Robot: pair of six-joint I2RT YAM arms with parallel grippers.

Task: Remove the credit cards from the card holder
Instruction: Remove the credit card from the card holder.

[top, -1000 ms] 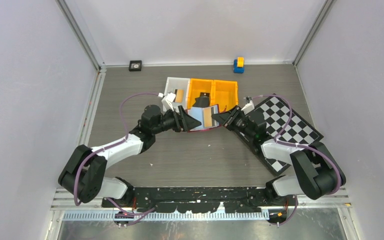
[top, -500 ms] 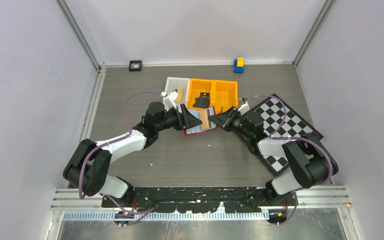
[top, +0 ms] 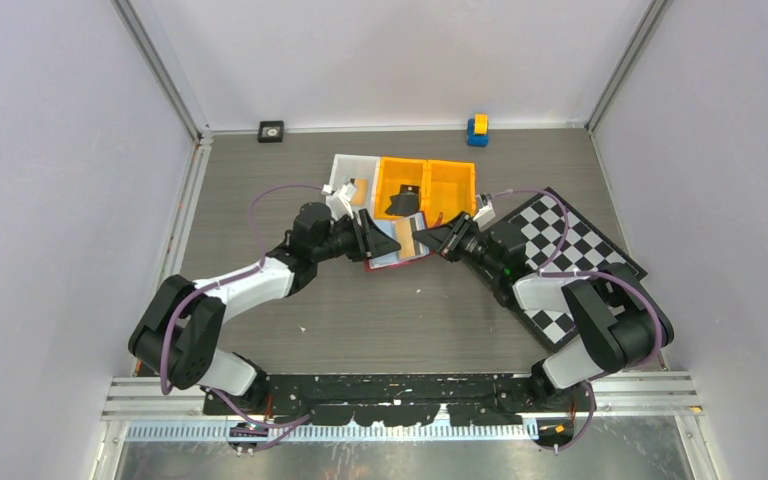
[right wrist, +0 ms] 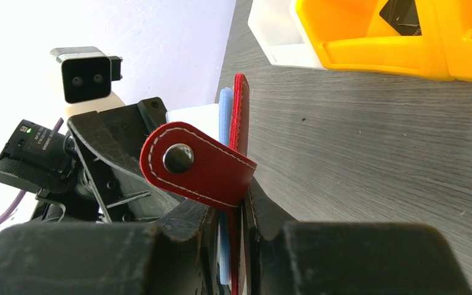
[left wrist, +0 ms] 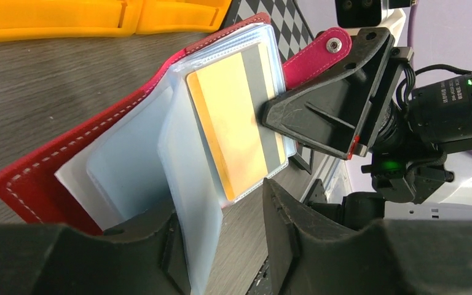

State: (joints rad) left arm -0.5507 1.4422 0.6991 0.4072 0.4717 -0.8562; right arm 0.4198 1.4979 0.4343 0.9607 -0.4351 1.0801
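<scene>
The red card holder (left wrist: 98, 141) hangs open between my two grippers, its pale clear sleeves (left wrist: 135, 178) fanned out. A tan credit card (left wrist: 230, 132) sits inside one sleeve. My right gripper (right wrist: 236, 246) is shut on the holder's red cover and sleeve edges, just below the snap tab (right wrist: 190, 163). My left gripper (left wrist: 221, 209) is open around one loose sleeve leaf; the leaf rests against the left finger (left wrist: 153, 239), with a gap to the right finger (left wrist: 283, 227). From above, the holder (top: 400, 252) is held just above the table, in front of the bins.
Two orange bins (top: 427, 185) and a white bin (top: 352, 175) stand just behind the holder; a black object (top: 398, 203) lies in one orange bin. A chequered board (top: 570, 250) lies under the right arm. A blue and yellow block (top: 477, 129) sits at the back wall.
The right gripper and the holder have shifted slightly to the left. The left jaws have narrowed around the sleeve leaf. The right grip is unchanged.
</scene>
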